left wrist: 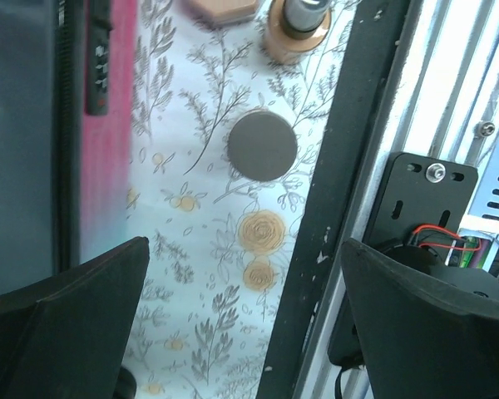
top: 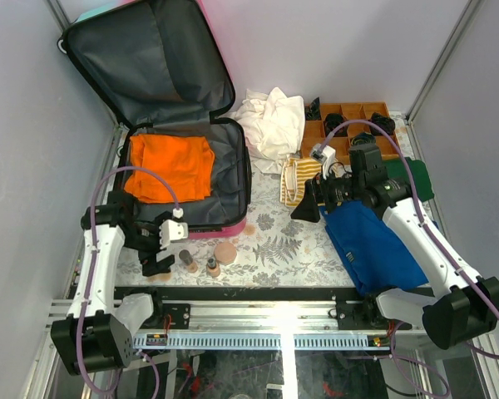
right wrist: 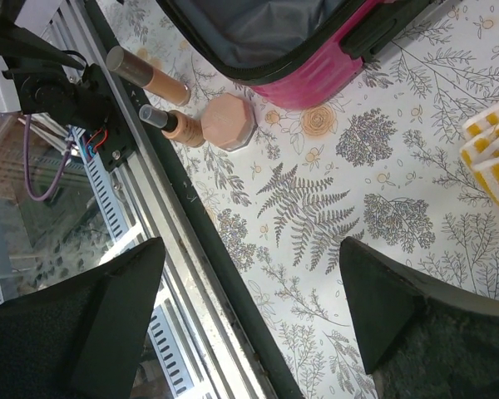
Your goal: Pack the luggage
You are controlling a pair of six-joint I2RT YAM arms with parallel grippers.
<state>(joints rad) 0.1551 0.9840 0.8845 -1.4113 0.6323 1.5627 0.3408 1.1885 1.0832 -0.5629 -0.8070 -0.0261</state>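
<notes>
Since my left end effector hangs with its fingers spread at the near left, beside the small bottles, it is the nearer one to the luggage. The luggage lies open on the bench just on its far side, long axis running near to far. My right end effector, also spread and empty, is well apart to the right.
</notes>
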